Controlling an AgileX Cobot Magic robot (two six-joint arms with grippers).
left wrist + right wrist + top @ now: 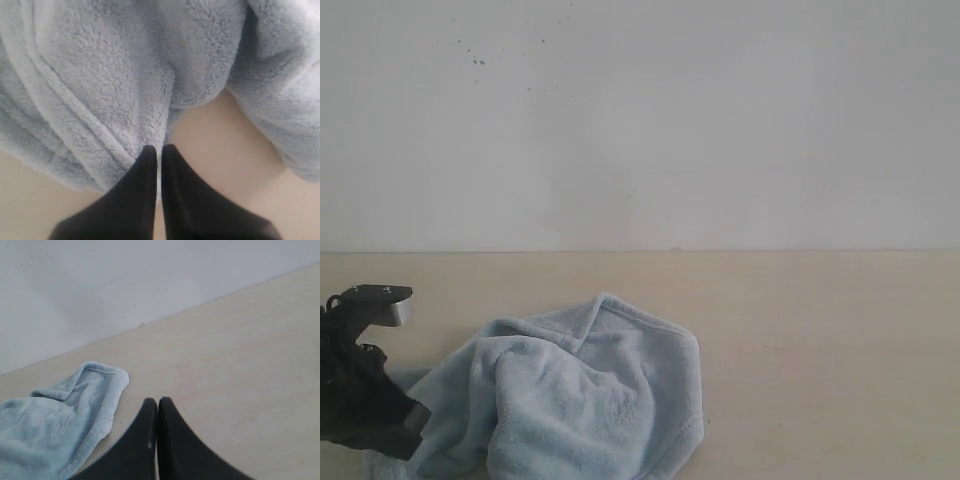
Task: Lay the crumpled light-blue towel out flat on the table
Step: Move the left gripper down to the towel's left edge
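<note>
The crumpled light-blue towel (580, 400) lies in a heap on the beige table (820, 350), low and left of the middle in the exterior view. My left gripper (415, 415) is at the heap's left edge. In the left wrist view the left gripper (160, 148) is shut, with a thin sliver of the towel (100, 75) pinched between its black fingers and bare table (215, 145) beside it. My right gripper (158, 401) is shut on nothing over bare table (240, 365), with the towel (60, 425) off to one side. The right gripper is out of the exterior view. No white tag shows.
A plain white wall (640, 120) rises behind the table's far edge and also fills the far side of the right wrist view as the wall (100, 285). Bare tabletop stretches to the right of the towel in the exterior view.
</note>
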